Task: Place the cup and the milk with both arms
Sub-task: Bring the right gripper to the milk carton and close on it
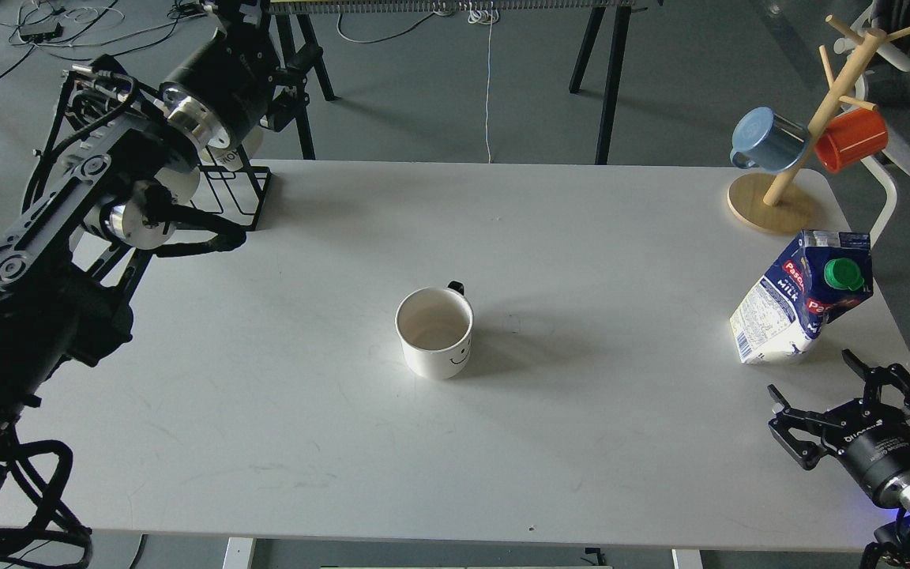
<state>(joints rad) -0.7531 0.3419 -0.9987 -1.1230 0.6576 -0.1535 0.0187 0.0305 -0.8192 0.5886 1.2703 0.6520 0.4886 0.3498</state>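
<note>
A grey floor with cables and black trestle legs lies behind a wide white tabletop [265, 442], and a wooden mug tree [802, 134] with a blue mug [767, 141] and an orange mug [851, 139] stands at its far right corner. The cup [434, 331] stands upright near the middle of the tabletop, well apart from both arms. The milk [802, 308] stands near the right edge, just beyond the right gripper [850, 399], whose jaws are spread wide and hold nothing. The step in hand seems to be the reach for the milk. I think the right arm should go forward with the jaws level and close on the lower body of the carton, not on the sloped top, because the carton stands upright and may tip. The left gripper [222, 237] is at the far left, beside a black wire rack [238, 194]; I cannot tell if its jaws are apart or together. The cup is white with a black handle turned away and a small smile drawn on its near side. The milk is dark blue and white with a green round cap.
</note>
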